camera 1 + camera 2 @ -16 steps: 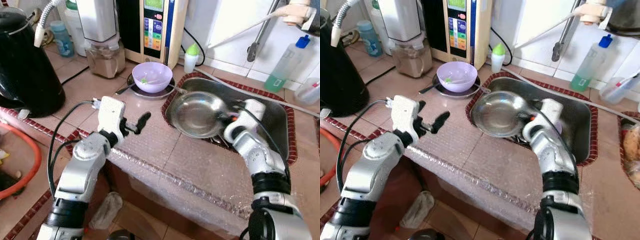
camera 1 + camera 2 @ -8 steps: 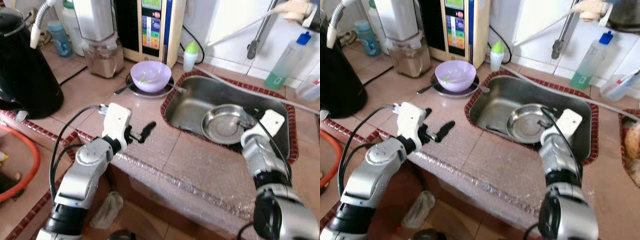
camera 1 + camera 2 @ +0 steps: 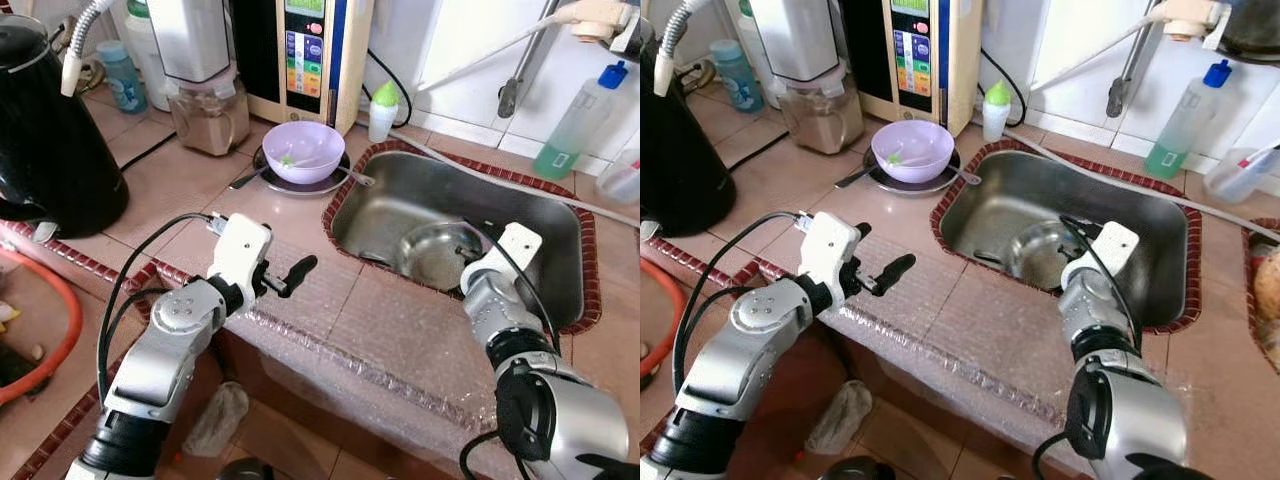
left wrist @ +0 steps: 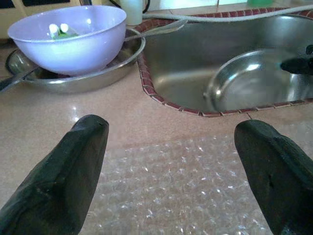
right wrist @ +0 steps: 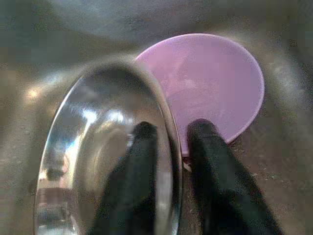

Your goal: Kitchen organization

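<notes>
**Steel bowl gripped inside the sink**

The right gripper [image 5: 168,134] pinches the rim of the steel bowl [image 3: 436,255] inside the sink [image 3: 560,225], beside a pink bowl [image 5: 215,83]. Left of the sink, the left gripper [image 4: 173,147] hovers over the counter, fingers wide apart.

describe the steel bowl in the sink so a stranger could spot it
Look into the steel sink set in the tiled counter. The steel bowl lies at its bottom, its rim pinched by the right hand; it is shiny metal, unlike the pink bowl beside it.
</notes>
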Motion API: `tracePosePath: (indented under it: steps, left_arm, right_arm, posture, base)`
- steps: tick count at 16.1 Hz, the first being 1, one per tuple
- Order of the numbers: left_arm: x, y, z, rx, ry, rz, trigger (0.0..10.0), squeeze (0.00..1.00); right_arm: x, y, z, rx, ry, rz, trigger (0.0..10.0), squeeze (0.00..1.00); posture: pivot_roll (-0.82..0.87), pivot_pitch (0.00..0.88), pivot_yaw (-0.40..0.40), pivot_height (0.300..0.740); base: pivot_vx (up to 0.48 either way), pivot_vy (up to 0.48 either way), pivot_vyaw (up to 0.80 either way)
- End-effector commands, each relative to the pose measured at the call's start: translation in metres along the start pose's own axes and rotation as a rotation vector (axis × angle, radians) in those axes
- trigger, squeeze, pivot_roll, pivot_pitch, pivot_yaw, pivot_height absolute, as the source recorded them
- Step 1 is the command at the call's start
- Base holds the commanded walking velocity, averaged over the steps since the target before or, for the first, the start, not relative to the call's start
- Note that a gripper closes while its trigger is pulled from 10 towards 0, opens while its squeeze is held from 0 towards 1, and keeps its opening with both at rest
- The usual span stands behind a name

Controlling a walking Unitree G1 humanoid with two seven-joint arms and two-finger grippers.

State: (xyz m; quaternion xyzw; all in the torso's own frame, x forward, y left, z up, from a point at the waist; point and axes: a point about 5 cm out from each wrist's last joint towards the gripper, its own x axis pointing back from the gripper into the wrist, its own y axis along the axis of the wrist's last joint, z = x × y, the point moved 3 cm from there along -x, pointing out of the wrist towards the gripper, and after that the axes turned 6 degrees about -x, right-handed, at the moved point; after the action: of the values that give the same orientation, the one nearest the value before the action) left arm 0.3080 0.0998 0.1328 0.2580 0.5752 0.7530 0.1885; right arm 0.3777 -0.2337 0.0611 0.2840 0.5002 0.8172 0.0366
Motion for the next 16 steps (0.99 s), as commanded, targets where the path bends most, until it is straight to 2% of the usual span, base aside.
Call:
tracePosePath:
  steps: [1,5,6,7,9,10,11,13,14,16]
  left_arm:
    - [0.003,0.002,0.000,-0.019,0.005,0.003,10.0,0.73]
    - [0.003,0.002,0.001,-0.024,0.007,0.008,10.0,0.71]
    - [0.002,0.002,0.001,-0.025,0.005,0.008,10.0,0.64]
    - [0.002,0.002,0.001,-0.031,0.013,0.007,10.0,0.00]
    - [0.001,0.004,0.013,0.000,0.131,-0.019,10.0,0.00]
    - [0.001,0.005,0.017,0.003,0.167,-0.026,10.0,0.00]
    - [0.003,0.007,0.024,0.041,0.248,-0.051,10.0,0.00]
    - [0.011,0.010,0.032,0.062,0.355,-0.100,10.0,0.00]
    - [0.019,0.008,0.031,0.083,0.387,-0.116,10.0,0.00]
    - [0.023,0.004,0.027,0.092,0.392,-0.122,10.0,0.00]
  right_arm:
    - [0.000,-0.005,0.001,-0.006,-0.002,0.019,10.0,1.00]
    - [0.000,-0.005,0.007,-0.036,0.046,0.030,10.0,1.00]
    - [0.000,-0.003,0.012,-0.039,0.092,0.024,10.0,1.00]
    - [0.003,0.002,0.025,-0.012,0.189,-0.010,10.0,1.00]
    - [0.012,-0.002,0.040,0.109,0.332,-0.073,10.0,1.00]
    - [0.015,-0.002,0.042,0.137,0.357,-0.100,10.0,1.00]
    - [0.025,-0.003,0.049,0.182,0.432,-0.161,10.0,1.00]
    - [0.045,-0.002,0.061,0.225,0.531,-0.261,10.0,1.00]
    - [0.064,-0.006,0.071,0.260,0.613,-0.314,10.0,1.00]
    - [0.084,-0.011,0.078,0.283,0.690,-0.344,10.0,1.00]
  posture:
    - [0.14,0.026,0.003,0.740]
    - [0.13,0.017,0.005,0.740]
    - [0.13,0.017,0.004,0.740]
    - [0.14,0.016,0.000,0.740]
    - [0.13,0.008,-0.009,0.740]
    - [0.13,0.008,-0.009,0.740]
    - [0.12,0.007,-0.010,0.740]
    - [0.12,0.008,-0.007,0.740]
    - [0.11,0.007,-0.001,0.740]
    - [0.11,0.000,0.004,0.740]
  base:
    - [0.000,0.000,0.00]
    - [0.000,0.000,0.00]
    - [0.000,0.000,0.00]
    - [0.000,0.000,0.00]
    - [0.000,0.000,0.00]
    - [0.000,0.000,0.00]
    - [0.000,0.000,0.00]
    - [0.000,0.000,0.00]
    - [0.000,0.000,0.00]
    - [0.000,0.000,0.00]
